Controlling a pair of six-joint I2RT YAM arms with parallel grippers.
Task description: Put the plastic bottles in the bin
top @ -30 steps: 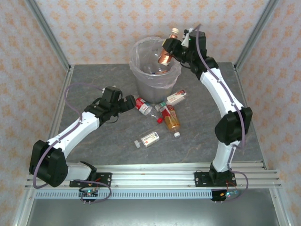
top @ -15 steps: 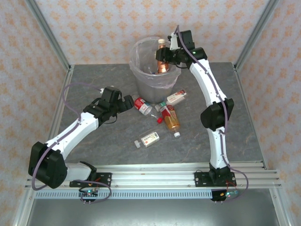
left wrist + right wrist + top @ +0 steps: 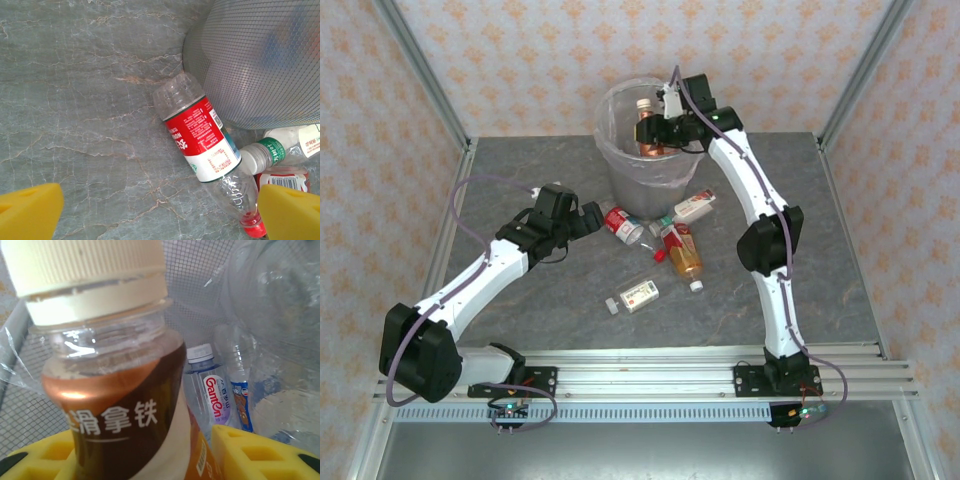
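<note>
Right gripper (image 3: 656,129) is clamped on a smooth, clear brown-labelled bottle (image 3: 115,405) with a cream cap, held at the mouth of the round, mesh-walled translucent bin (image 3: 620,170). The left gripper (image 3: 160,215) is spread wide over a ridged red-labelled bottle (image 3: 197,137) laid on the veined grey table (image 3: 75,100) beside the bin.

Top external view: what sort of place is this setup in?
Probably a purpose-built robot test cell, not a home or shop: aluminium frame posts hold patterned wall panels around a grey table, and the left arm and right arm are bolted to a metal rail at its near edge.
</note>
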